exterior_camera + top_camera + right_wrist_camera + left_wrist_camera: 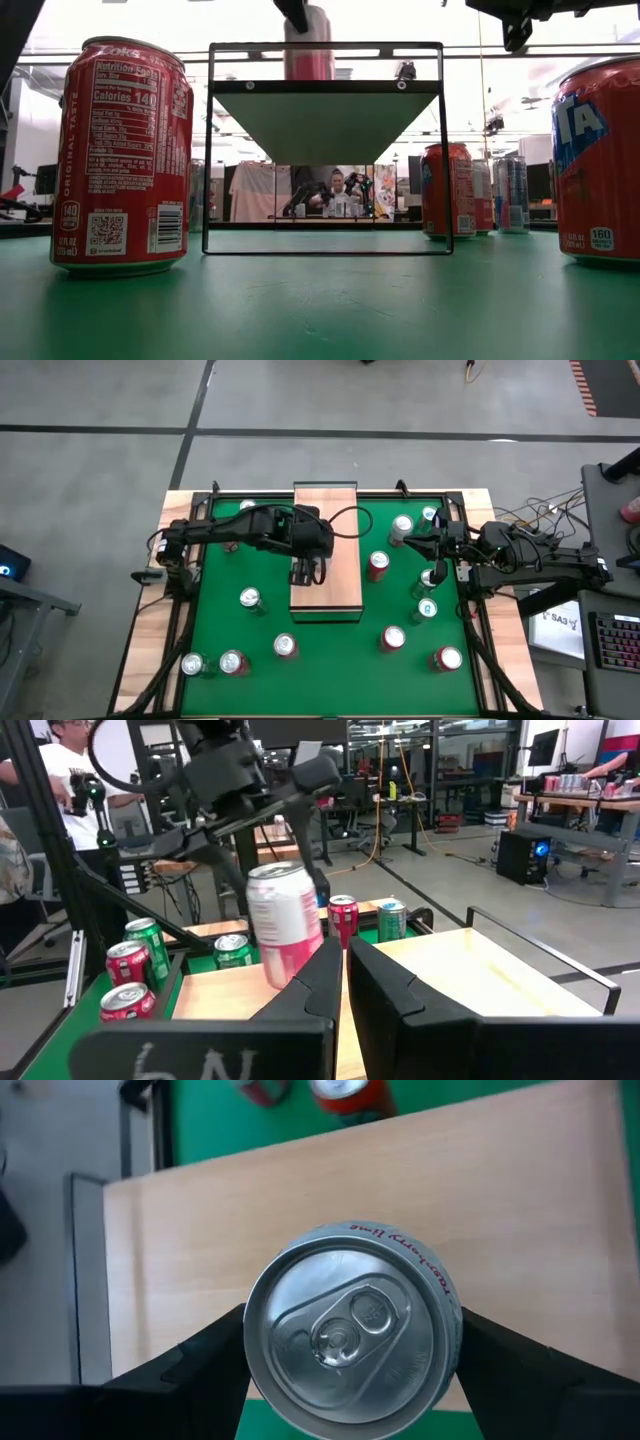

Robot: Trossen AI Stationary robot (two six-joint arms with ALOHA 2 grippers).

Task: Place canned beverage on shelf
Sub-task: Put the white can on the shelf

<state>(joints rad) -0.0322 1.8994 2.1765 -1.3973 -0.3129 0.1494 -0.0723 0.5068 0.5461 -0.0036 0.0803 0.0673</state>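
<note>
A pink and white beverage can point(285, 925) with a silver top point(350, 1330) hangs over the shelf, with my left gripper point(305, 573) shut on it. The shelf point(325, 550) is a pale wooden board on a dark frame point(325, 120) in the middle of the green mat. In the right wrist view the can is tilted, and my right gripper's fingers hide its bottom. I cannot tell whether it touches the board. My right gripper point(412, 542) waits shut at the table's right side, holding nothing. My left gripper pinches the can between its two fingers point(215, 1360), one on each side of the side wall point(452, 1315) just below the top rim. The fingers come from above, slanting down. The can hangs tilted below them over the shelf board.
Several other cans stand on the green mat around the shelf: red ones point(378, 565) point(393, 638) to its right, silver-topped ones point(248, 598) point(285, 645) to its left and front. A black metal rim point(150, 620) frames the mat. People show in the room behind.
</note>
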